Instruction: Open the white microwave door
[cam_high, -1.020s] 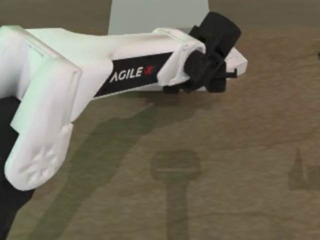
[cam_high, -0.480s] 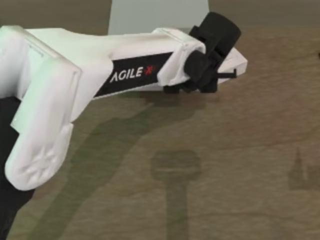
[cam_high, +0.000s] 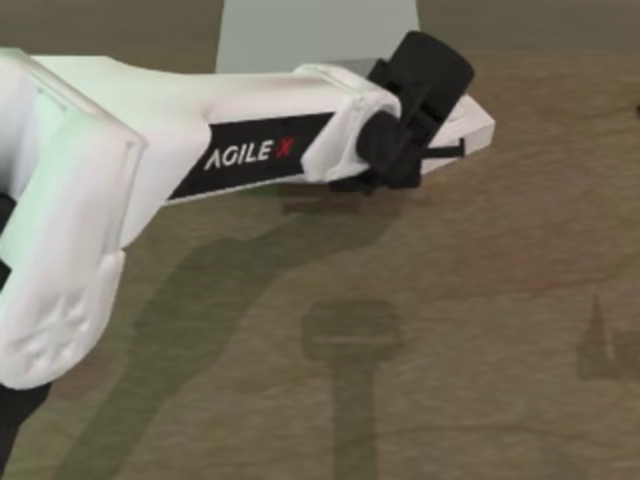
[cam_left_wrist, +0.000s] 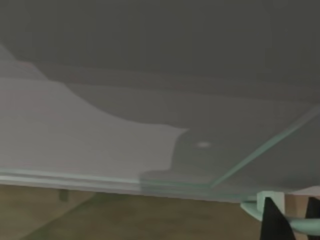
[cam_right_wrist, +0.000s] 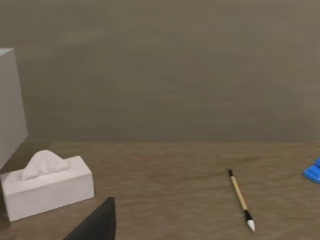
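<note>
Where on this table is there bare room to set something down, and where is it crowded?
Bare wood runs across the table in front of the left arm, to the top view's right edge. In the right wrist view, a wide gap lies between the tissue box and the brush pen. It is crowded where the left gripper meets the microwave door.

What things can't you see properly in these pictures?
- White microwave: top view, cut off by the edge and covered by the left arm.
- Microwave door: left wrist view, too close; handle not clear.
- Left gripper: open or shut unclear.
- Blue object: right wrist view, cut off at the edge.
</note>
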